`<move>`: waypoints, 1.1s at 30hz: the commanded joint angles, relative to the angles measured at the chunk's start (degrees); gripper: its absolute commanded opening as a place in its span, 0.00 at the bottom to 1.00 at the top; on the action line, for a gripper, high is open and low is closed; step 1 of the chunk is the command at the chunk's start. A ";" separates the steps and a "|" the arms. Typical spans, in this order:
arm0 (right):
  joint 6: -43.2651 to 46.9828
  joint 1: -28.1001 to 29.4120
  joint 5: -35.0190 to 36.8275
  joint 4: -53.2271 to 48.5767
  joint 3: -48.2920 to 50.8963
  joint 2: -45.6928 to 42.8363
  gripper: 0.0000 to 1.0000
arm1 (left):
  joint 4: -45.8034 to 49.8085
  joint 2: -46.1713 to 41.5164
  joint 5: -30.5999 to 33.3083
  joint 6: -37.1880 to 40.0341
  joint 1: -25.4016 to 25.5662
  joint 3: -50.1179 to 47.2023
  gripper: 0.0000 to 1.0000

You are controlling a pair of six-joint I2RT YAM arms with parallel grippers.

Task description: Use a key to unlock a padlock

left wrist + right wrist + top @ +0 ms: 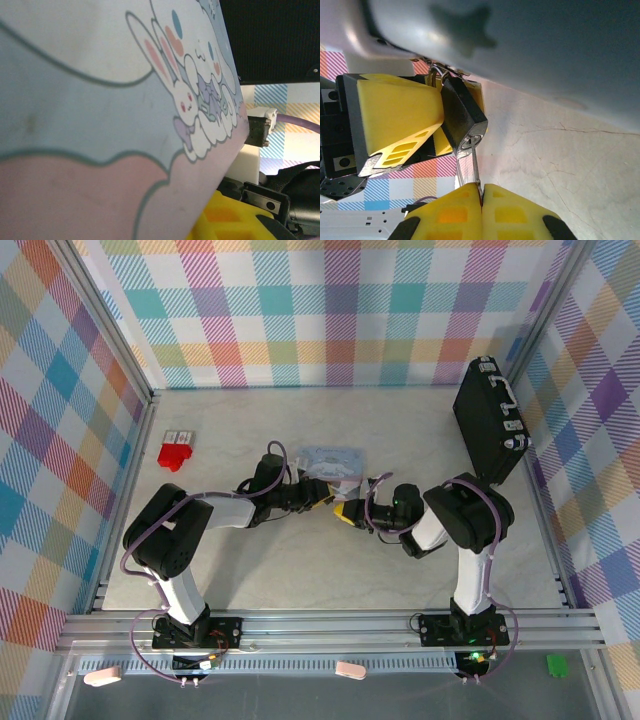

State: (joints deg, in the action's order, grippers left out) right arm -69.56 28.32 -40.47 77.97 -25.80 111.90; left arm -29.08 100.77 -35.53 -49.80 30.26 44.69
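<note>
Black padlock (462,115) tilted — slim key (476,172) at its keyhole

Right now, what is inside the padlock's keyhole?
The key's thin blade runs into the silver keyhole at the padlock's lower end, pinched by the shut right gripper. Its tip is hidden inside the lock; its head is covered by the gripper's fingers.

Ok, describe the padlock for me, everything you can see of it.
The padlock is small, with a black body and a thin silver shackle that seems hooked at the pastel tin's edge. It is tilted. The left hand clamps its body between yellow fingers. The key, pinched by the right hand, sits in the silver keyway.
</note>
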 commanded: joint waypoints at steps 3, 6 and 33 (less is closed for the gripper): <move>1.53 1.30 -1.17 2.62 0.22 -1.25 0.00 | -0.58 -0.24 -0.94 1.21 1.82 -1.14 0.29; 1.51 1.26 -1.19 2.62 -0.19 -1.24 0.00 | -0.58 -0.14 -1.41 1.27 1.82 -1.17 0.22; -2.79 -5.11 1.83 0.78 -2.98 3.81 0.00 | -4.07 -2.85 -5.42 2.50 1.91 -3.20 0.00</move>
State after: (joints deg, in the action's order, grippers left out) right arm -71.24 25.06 -45.60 77.56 -27.55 114.72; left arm -30.92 100.77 -34.87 -48.16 30.35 42.54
